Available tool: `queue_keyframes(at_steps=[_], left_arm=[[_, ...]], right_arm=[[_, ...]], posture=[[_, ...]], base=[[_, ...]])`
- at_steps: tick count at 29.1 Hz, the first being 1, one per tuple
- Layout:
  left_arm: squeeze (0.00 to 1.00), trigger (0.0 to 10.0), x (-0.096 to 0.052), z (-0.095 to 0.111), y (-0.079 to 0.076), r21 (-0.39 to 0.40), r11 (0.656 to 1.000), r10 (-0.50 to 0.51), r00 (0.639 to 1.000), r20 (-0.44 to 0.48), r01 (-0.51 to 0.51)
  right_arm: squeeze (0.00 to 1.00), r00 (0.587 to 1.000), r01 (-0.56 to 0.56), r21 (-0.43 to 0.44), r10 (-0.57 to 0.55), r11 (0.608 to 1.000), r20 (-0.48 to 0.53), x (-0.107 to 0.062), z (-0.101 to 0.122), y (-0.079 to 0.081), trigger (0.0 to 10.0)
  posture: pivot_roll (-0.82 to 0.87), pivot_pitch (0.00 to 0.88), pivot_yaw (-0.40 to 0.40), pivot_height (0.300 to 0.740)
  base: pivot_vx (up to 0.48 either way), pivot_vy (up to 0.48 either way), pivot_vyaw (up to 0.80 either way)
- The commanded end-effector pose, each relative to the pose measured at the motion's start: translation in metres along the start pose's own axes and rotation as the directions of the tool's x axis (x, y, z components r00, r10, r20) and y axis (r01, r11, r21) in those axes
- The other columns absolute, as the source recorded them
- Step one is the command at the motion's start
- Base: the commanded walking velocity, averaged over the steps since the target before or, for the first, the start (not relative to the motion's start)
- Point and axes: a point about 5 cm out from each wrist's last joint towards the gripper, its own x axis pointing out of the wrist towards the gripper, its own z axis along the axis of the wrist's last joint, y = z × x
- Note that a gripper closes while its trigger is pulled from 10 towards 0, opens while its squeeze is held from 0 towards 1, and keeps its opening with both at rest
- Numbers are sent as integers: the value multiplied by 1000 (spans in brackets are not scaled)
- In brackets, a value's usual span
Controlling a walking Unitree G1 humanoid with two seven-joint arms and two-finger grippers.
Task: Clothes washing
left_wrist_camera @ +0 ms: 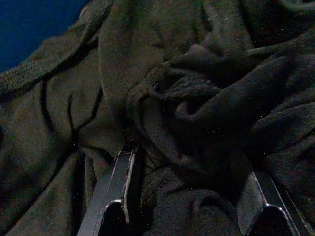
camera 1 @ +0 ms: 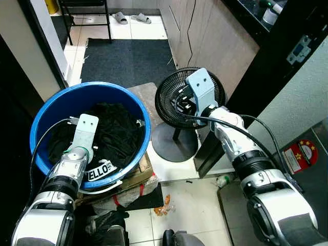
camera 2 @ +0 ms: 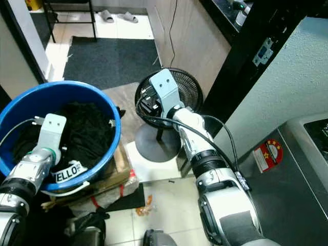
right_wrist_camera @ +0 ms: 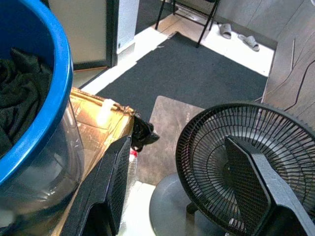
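A: Where is the laundry sitting?

B: The dark clothes (camera 1: 110, 130) are lying heaped inside the blue tub (camera 1: 56, 102), which is resting on a cardboard box (right_wrist_camera: 96, 135) at the robot's left. A white band with black lettering (camera 1: 98, 171) is showing at the tub's near edge.

A: And the left end effector?

B: The left end effector (left_wrist_camera: 189, 196) is reaching down into the tub, its two fingers (left_wrist_camera: 115, 189) standing apart and pressing into the folds of dark fabric, with a bunched ridge of cloth lying between them. I cannot tell whether they are actually gripping anything.

A: What is the right end effector doing?

B: The right end effector (right_wrist_camera: 187, 191) is hanging in the air with its fingers wide apart, holding nothing, just in front of the black floor fan (camera 1: 187, 97) that is standing on a round grey base (camera 1: 171, 143) beside the tub.

A: Anything else around?

B: A dark mat (camera 1: 128, 59) is lying on the floor beyond the tub, and a pair of slippers (camera 1: 130, 18) is sitting on the tiles farther back.
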Motion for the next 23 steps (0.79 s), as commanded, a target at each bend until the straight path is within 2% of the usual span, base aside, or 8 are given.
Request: queue_keyframes(at_steps=[1,3,4,5,8,17,21,23], left_arm=[[0,10000,-2,-37,-9,46,999,-22,990,-139,28],[0,10000,-1,-37,-12,26,999,-36,989,-143,40],[71,10000,-1,-36,-14,12,999,-44,989,-142,46],[1000,10000,-1,-33,-16,-18,998,-61,989,-135,59],[1000,10000,0,-25,-17,-54,995,-84,991,-104,79],[1000,10000,-1,-27,-19,-25,994,-106,990,-88,104],[1000,10000,-3,-48,-20,-54,993,-113,981,-155,106],[1000,10000,-3,-48,-20,-54,993,-113,981,-155,106]], right_arm=[[0,1000,5,9,-5,1000,-28,-4,-8,0,10000],[0,1000,6,10,-6,1000,-29,-4,-9,0,10000],[0,1000,7,10,-7,1000,-30,-5,-9,0,10000],[0,999,9,11,-8,1000,-31,-6,-9,0,10000],[0,999,14,12,-14,1000,-37,-7,-11,-2,10000],[0,999,16,15,-15,1000,-40,-7,-12,-1,10000],[0,999,17,17,-17,1000,-44,-7,-13,0,10000],[0,999,17,17,-17,1000,-44,-7,-13,0,10000]], posture=[[0,224,-31,740],[-3,227,-29,740],[-7,228,-27,740],[-10,230,-26,740],[-4,232,-26,740],[1,234,-23,740],[-1,233,-23,740],[-1,233,-23,740]], base=[[0,0,0],[0,0,0],[0,0,0],[0,0,0],[0,0,0],[0,0,0],[0,0,0],[0,0,0]])
